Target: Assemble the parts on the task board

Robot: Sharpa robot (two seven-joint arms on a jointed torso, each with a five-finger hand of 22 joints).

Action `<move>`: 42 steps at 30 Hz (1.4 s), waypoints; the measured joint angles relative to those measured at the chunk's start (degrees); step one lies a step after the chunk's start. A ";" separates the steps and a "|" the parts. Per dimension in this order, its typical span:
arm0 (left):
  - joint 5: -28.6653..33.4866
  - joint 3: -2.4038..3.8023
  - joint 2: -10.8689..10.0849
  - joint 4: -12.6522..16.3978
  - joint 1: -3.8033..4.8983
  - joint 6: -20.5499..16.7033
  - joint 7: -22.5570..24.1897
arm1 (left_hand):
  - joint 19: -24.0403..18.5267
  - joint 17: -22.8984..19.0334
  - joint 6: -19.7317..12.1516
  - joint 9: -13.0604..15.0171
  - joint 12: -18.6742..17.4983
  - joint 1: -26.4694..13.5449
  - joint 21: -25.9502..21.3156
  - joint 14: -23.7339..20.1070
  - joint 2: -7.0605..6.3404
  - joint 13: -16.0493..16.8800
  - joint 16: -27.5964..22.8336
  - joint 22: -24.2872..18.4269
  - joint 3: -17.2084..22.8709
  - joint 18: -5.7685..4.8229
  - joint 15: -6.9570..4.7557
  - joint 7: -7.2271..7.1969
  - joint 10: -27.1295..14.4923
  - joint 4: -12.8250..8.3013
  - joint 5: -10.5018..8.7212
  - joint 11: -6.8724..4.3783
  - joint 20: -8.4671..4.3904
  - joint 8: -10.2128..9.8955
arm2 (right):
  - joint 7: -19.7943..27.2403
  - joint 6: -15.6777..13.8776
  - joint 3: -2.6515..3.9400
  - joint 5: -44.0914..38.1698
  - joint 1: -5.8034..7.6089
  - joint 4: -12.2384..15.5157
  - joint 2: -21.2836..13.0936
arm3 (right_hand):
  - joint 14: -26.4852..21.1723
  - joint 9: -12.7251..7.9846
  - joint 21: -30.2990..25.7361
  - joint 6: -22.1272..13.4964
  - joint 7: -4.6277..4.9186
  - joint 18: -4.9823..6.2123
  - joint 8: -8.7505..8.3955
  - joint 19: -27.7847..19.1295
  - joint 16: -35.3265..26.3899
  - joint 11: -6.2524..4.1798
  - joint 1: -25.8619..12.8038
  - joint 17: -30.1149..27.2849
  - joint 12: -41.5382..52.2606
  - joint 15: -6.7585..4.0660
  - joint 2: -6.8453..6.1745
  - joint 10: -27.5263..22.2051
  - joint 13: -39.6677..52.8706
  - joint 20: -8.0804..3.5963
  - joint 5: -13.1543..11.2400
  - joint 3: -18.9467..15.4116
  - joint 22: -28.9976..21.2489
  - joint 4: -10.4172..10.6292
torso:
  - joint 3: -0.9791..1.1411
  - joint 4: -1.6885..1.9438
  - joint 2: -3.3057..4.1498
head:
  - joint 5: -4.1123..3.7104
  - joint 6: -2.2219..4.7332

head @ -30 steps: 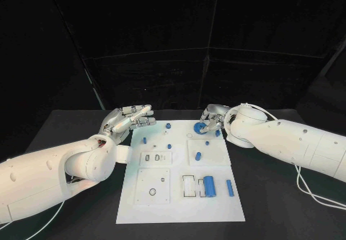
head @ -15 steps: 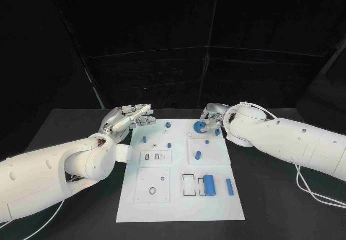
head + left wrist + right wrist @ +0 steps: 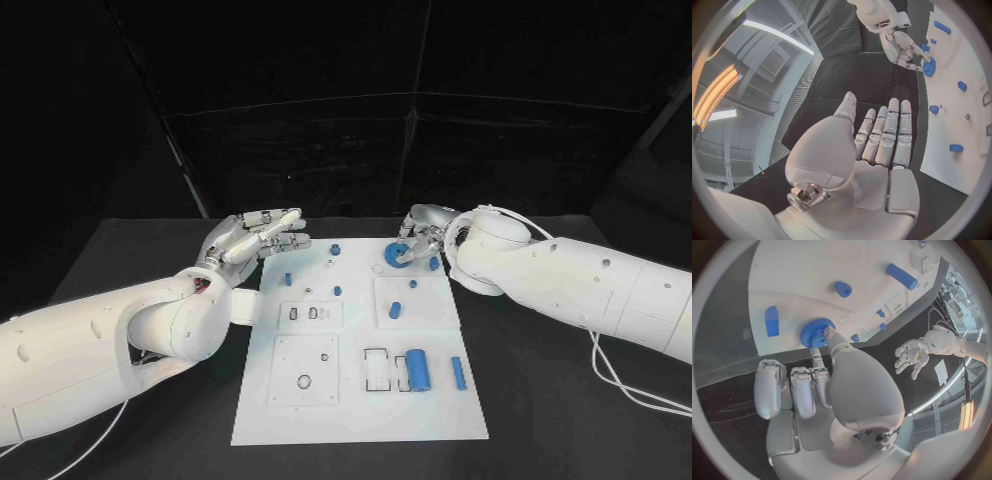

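Note:
The white task board [image 3: 361, 400] lies in the middle of the black table. A blue gear [image 3: 394, 255] sits at the board's far end. My right hand [image 3: 420, 234] is over that end and pinches the gear [image 3: 812, 333] at its rim between thumb and a finger; the other fingers [image 3: 770, 387] are curled beside it. My left hand [image 3: 260, 238] hovers off the board's far left corner, holding nothing, its fingers [image 3: 887, 132] straight and side by side. The left wrist view shows the right hand [image 3: 904, 47] at the gear [image 3: 929, 67].
A large blue cylinder [image 3: 418, 370] and a blue bar [image 3: 459, 373] lie near recessed slots [image 3: 376, 371] on the board's near right. Small blue pieces [image 3: 336, 250] and a blue peg [image 3: 395, 312] dot the far half. Black table surrounds the board.
My right hand and the gear have edged very slightly; the left hand has stayed put.

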 measured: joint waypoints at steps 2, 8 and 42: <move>0.00 0.00 0.00 -0.03 0.00 0.01 -0.01 | 0.00 0.00 0.00 0.00 0.00 0.00 0.00 0.00 0.00 0.00 0.00 0.00 0.00 0.00 0.00 0.00 0.00 0.00 0.00 0.00 0.00 0.00 | 0.09 -1.54 0.00 -0.89 0.00 0.67 -0.18 | -0.12 -0.01 0.26 0.00 0.00 0.00 0.00 0.21 0.00 0.00 0.00 0.00 0.35 -0.11 0.15 0.00 0.00 -0.21 0.09 0.24 0.13 -0.02 | 0.00 -0.01 0.00 | -0.01 0.01; 0.00 0.00 -0.02 -0.17 0.00 0.03 -0.04 | 0.00 0.00 0.00 0.00 0.00 0.00 0.00 0.00 0.00 0.00 0.00 0.00 0.00 0.00 0.00 0.00 0.00 0.00 0.00 0.00 0.00 0.00 | 0.50 -5.50 0.01 -4.29 -0.03 4.78 -0.39 | -0.21 -0.02 0.26 0.00 0.00 0.01 -0.03 0.42 0.00 0.00 0.08 0.00 0.36 -0.20 0.37 0.00 0.00 -0.42 0.09 0.56 0.12 -0.22 | 0.02 0.01 -0.02 | 0.05 0.16; 0.01 0.01 0.26 -0.90 0.00 -0.08 0.06 | 0.00 0.02 0.00 0.00 0.00 0.28 0.00 0.00 0.28 0.00 0.00 -0.03 -0.01 0.00 0.00 0.00 0.00 -0.32 0.00 0.00 0.00 -0.22 | 2.09 -7.55 -3.49 -14.38 -1.25 0.65 11.37 | -0.21 -0.56 0.67 0.24 0.12 0.03 -2.08 0.61 -0.01 0.01 -0.88 0.02 0.35 -0.19 0.34 0.00 0.00 -0.61 -0.06 2.07 0.11 -0.69 | 0.01 0.10 0.05 | 1.05 0.02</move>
